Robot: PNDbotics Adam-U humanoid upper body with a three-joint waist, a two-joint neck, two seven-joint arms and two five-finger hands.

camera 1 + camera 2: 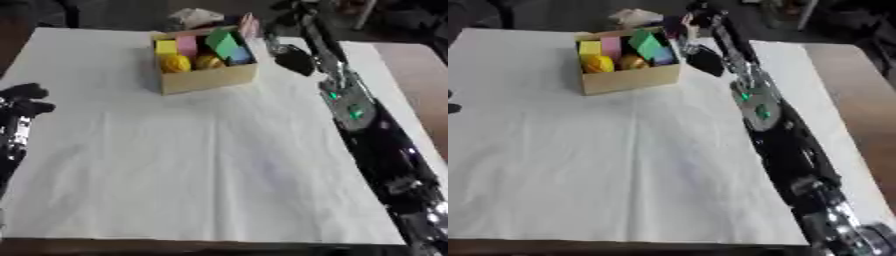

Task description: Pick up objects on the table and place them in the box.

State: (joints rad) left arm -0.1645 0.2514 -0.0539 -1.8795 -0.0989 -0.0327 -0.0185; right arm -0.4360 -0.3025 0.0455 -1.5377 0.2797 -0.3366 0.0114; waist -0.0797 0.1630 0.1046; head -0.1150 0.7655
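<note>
White cloth covers the table [192, 165], bare of loose pieces as far as I can see. At its left edge my left hand [24, 99] hovers with fingers open, holding nothing. Further right stands the cardboard box [208, 80], holding a yellow block [166, 47], a pink block [187, 45], a green block [222, 43], a light blue block and two yellow balls [175, 63]. My right hand [697, 14] reaches past the box's far right corner; whether it holds anything I cannot tell. The risk, I judge: pulling that arm back could clip the box wall and shove or tip it.
</note>
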